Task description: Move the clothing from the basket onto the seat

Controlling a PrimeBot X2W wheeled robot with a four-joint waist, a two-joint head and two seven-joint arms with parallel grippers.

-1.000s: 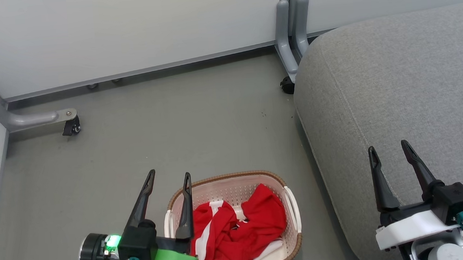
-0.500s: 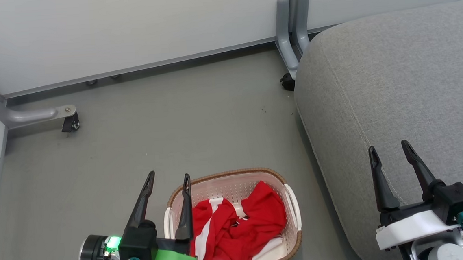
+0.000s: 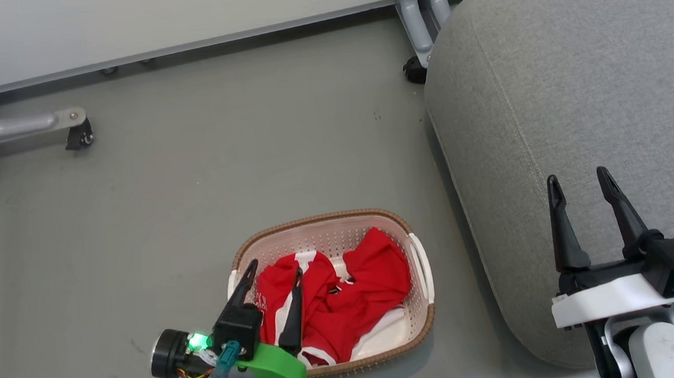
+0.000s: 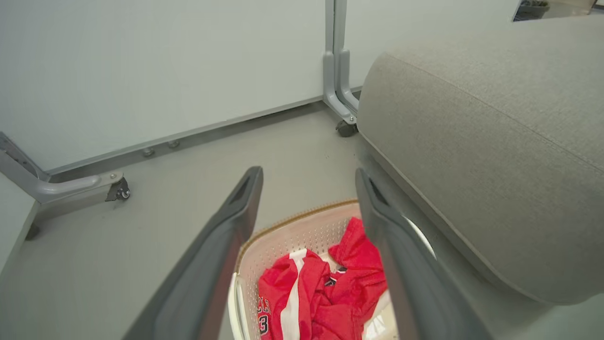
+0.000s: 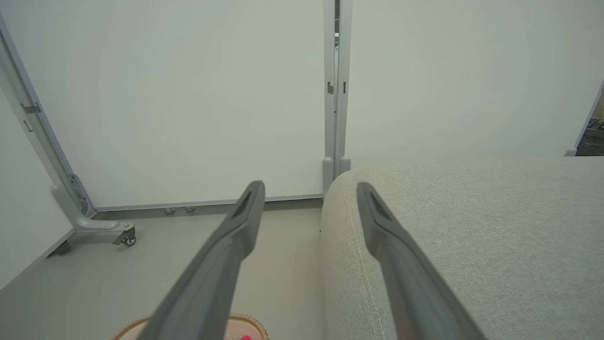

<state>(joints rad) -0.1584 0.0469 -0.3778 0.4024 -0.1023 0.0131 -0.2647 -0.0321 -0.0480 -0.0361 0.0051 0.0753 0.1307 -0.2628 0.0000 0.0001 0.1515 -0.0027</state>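
Red clothing [image 3: 367, 282] heaped in the basket [image 3: 315, 219], down on the floor [image 3: 195, 193] near the seat [image 3: 572, 77].
Crumpled jersey, white-striped, a numeral showing. The left gripper [image 3: 275, 268] hangs over the basket's near-left rim, fingers apart and empty; the right gripper [image 3: 577, 176], equally spread, sits above the seat's edge. Open grey floor stretches beyond the basket.

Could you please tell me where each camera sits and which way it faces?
Head view: on the head, looking down at the floor, the basket of clothing and the seat; the left gripper shows by the basket, the right gripper by the seat.
Left wrist view: on the left wrist, looking along its fingers, down into the basket.
Right wrist view: on the right wrist, looking roughly level along its fingers at the wall.
Shared: both wrist views show the seat and the post.
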